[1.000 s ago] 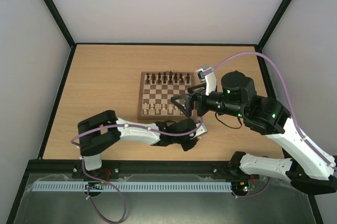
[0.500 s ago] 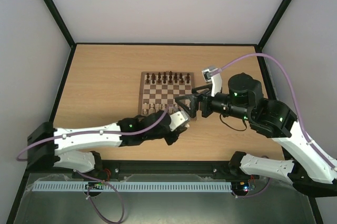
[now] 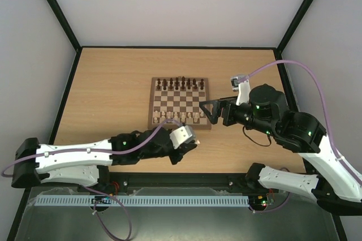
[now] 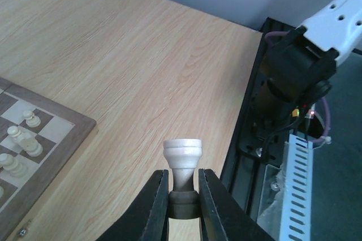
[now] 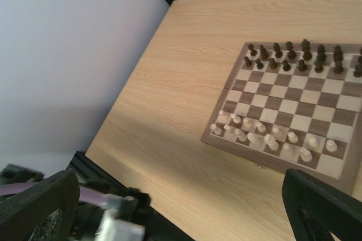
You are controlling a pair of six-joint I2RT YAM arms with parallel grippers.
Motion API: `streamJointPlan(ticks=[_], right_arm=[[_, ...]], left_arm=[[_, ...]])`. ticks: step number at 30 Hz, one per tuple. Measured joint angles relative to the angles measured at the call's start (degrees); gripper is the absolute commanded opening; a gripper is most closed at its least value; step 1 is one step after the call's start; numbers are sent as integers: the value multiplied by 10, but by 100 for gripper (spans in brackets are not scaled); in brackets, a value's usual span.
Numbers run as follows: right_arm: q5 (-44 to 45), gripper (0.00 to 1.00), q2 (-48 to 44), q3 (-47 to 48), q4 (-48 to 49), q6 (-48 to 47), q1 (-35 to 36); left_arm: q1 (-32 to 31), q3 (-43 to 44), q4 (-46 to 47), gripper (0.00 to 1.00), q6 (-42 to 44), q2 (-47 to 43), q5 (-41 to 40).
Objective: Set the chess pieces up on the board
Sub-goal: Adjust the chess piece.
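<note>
The left hand (image 4: 182, 200) is closed to a narrow gap. Its fingers (image 4: 161, 207) pinch the dark foot of a cream rook (image 4: 182, 156), which stands upright at bottom centre of the wrist view, off the board (image 4: 79, 125) and over the wooden surface (image 4: 141, 54). The right hand (image 5: 178, 196) is spread wide and holds nothing; in the overhead view it sits at the board's right edge. The other cream chess pieces (image 5: 266, 136) stand along the board's two lower rows.
</note>
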Motion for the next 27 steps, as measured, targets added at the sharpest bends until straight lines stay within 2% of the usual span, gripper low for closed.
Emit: streamJointPlan(ticks=[9, 13, 17, 21, 24, 27], right_arm=[[17, 100, 9, -31, -19, 42, 0], [-29, 93, 14, -62, -14, 51, -14], [-137, 82, 30, -101, 6, 56, -71], [-280, 66, 44, -146, 43, 62, -131], [-369, 62, 52, -177, 68, 66, -148], [-441, 50, 57, -203, 82, 70, -150]], left_arm=[[-25, -69, 28, 11, -25, -113, -6], [-37, -87, 42, 11, -33, -159, -10], [-45, -103, 50, 11, -42, -194, -19], [-51, -113, 57, 11, -47, -206, -28], [-56, -118, 55, 11, -52, -209, -39], [-61, -120, 54, 11, -54, -209, -54]])
